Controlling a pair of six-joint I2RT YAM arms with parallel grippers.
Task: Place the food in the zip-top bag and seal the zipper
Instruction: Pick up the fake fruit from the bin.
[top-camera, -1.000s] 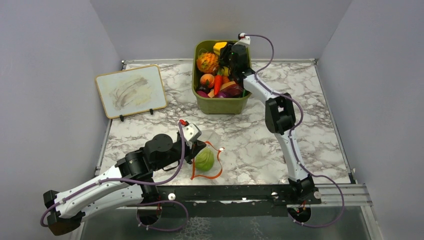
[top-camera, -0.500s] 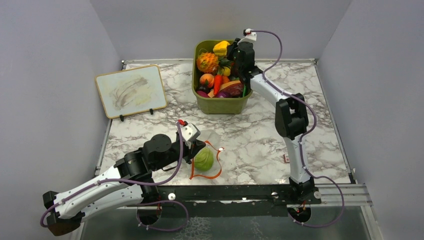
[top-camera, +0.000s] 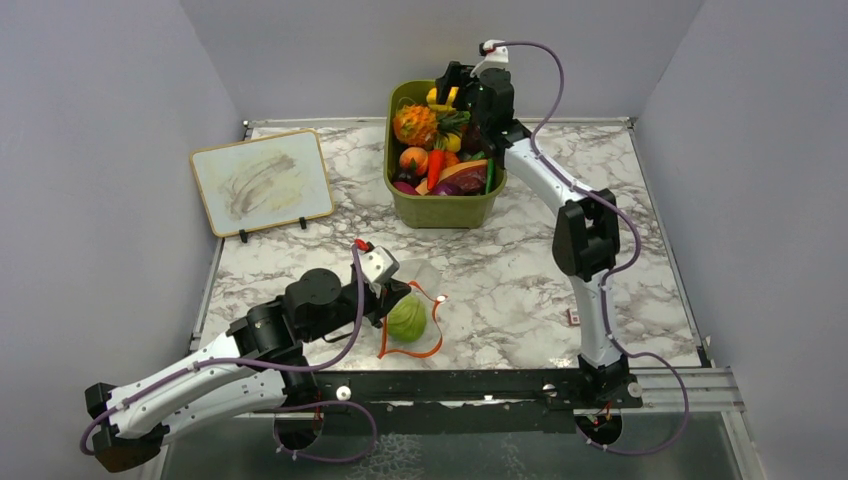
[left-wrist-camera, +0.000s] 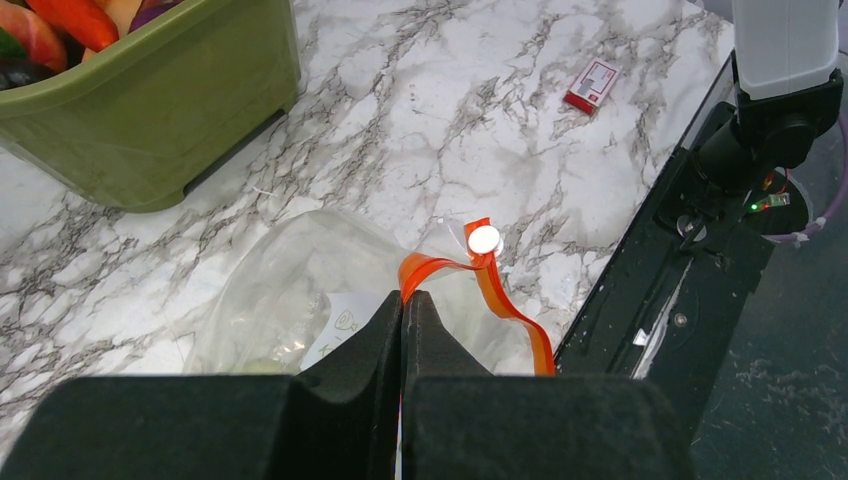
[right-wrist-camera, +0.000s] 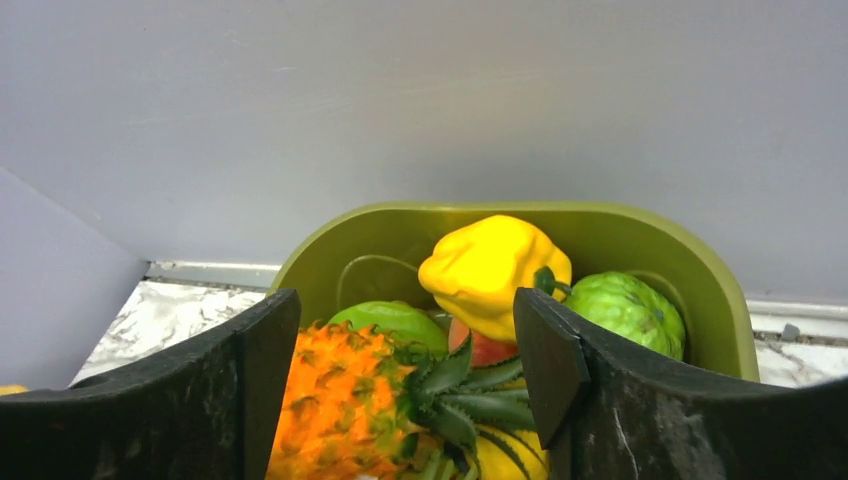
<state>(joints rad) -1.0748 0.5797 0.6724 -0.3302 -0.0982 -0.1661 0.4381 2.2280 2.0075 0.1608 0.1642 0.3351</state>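
The clear zip-top bag (top-camera: 420, 285) lies near the front edge with one light-green ball of food (top-camera: 408, 320) inside. My left gripper (left-wrist-camera: 402, 300) is shut on the bag's mouth at the orange-red zipper (left-wrist-camera: 505, 305), which curls away to the right. My right gripper (right-wrist-camera: 405, 330) hovers open over the back of the olive bin (top-camera: 440, 210). Between and below its fingers sit the orange bumpy fruit (right-wrist-camera: 335, 400) and its green leafy top. A green bumpy ball (right-wrist-camera: 628, 305) lies at the bin's back right. A round orange-peach fruit (top-camera: 413, 159) rests in the bin.
The bin also holds a yellow pepper (right-wrist-camera: 495, 262), a carrot and purple pieces. A small whiteboard (top-camera: 262, 180) stands at the left. A little red-and-white card (top-camera: 573, 317) lies on the marble beside the right arm's base. Grey walls close the back and sides.
My right gripper has risen and shifted toward the bin's back rim, and its jaws have opened wide. The left gripper and the bag have stayed where they were.
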